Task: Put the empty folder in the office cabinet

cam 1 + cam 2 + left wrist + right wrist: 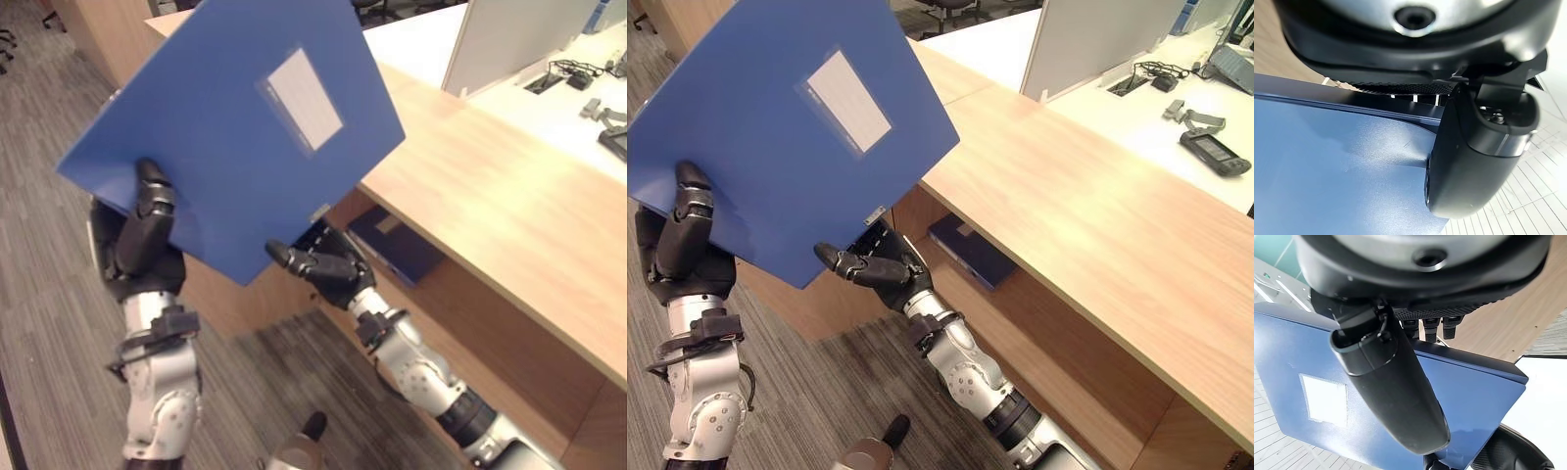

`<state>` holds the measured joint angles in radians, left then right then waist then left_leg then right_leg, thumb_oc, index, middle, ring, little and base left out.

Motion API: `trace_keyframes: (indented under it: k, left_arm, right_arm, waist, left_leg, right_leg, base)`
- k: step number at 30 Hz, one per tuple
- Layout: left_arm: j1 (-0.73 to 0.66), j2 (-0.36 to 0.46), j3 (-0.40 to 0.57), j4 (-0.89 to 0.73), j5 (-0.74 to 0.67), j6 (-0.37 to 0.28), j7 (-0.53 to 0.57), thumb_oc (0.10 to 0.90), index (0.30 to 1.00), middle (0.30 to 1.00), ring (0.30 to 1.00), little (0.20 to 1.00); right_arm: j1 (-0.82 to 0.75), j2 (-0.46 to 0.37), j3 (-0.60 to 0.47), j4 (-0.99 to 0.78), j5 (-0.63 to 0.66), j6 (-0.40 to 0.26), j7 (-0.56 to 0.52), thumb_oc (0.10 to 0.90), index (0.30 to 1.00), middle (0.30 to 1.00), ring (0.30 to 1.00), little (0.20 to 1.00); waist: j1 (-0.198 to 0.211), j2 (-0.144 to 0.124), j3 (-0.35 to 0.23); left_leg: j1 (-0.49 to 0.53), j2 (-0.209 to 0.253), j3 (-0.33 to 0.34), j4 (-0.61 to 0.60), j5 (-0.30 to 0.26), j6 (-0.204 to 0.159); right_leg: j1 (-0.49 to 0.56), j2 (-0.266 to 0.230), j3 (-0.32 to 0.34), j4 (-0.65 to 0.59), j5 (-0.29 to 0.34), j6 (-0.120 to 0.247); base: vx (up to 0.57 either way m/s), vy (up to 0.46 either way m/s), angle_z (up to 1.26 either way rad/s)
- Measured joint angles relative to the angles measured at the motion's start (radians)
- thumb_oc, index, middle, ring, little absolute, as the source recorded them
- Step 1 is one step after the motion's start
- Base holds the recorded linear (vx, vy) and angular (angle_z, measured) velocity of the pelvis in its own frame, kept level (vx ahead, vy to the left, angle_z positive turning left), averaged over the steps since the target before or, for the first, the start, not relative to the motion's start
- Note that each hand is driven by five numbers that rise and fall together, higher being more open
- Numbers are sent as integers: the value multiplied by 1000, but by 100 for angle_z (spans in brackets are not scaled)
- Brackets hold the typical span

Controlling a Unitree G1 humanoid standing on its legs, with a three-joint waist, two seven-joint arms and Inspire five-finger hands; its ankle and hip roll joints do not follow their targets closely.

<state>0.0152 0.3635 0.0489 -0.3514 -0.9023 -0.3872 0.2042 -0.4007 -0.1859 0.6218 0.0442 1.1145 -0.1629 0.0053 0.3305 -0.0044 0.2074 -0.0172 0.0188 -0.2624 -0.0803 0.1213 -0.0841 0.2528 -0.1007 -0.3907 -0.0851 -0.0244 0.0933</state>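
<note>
Blue folder (pixel 235 127) held up before cabinet (pixel 509 211), pinched at lower edge by left hand (pixel 142 235), right hand (pixel 323 264) open at the edge, thumbs over face. Likely light, stiff, slick; best gripped at both corners.

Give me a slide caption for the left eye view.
The left robot hand holds a blue folder up, the right open at its edge, beside the wooden cabinet.
</note>
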Motion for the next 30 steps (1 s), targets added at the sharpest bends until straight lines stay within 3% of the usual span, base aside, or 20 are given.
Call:
trace_keyframes:
  k: [8, 20, 21, 22, 30]
  left_arm:
    - [-1, -43, -50, 39, -76, -3, -20, 400, 300, 300, 300, 300]
    - [32, -44, -75, 79, -114, 55, -94, 400, 300, 300, 300, 300]
    - [41, -44, -74, 80, -114, 58, -97, 400, 300, 300, 300, 300]
    - [45, -44, -75, 89, -114, 60, -102, 400, 300, 300, 300, 300]
    - [47, -43, -71, 108, -113, 62, -128, 400, 300, 300, 300, 300]
  right_arm:
    - [-19, 28, -38, 0, 32, -51, -28, 800, 900, 900, 900, 900]
    - [-34, 63, -147, 1, 40, -100, -68, 800, 900, 900, 900, 900]
    - [-34, 63, -150, 1, 46, -101, -70, 505, 458, 458, 458, 458]
    - [-34, 63, -155, 2, 49, -101, -74, 400, 300, 300, 300, 300]
    - [-34, 61, -169, 3, 76, -105, -82, 400, 300, 300, 300, 300]
  waist:
    - [-1, -2, 1]
    - [-1, -3, 2]
    - [-2, -3, 2]
    - [-1, -3, 2]
    - [-2, -3, 2]
  left_leg:
    - [4, 1, 14, 0, -1, 0]
    - [5, 0, 20, 0, -3, 3]
    - [7, 0, 22, 0, -4, 3]
    - [9, 0, 24, 0, -4, 3]
    - [14, 0, 26, 0, -4, 4]
  right_leg:
    - [-2, -3, 17, 0, 0, 0]
    - [-3, -6, 26, 0, 0, 0]
    - [-3, -6, 28, 0, 0, 0]
    - [-3, -7, 30, 0, 0, 0]
    - [-3, -7, 31, 0, 0, 0]
  base:
    - [7, -4, -4]
    - [1, 0, 0]
    - [7, -2, -6]
    - [4, -2, -5]
    - [0, 0, 0]
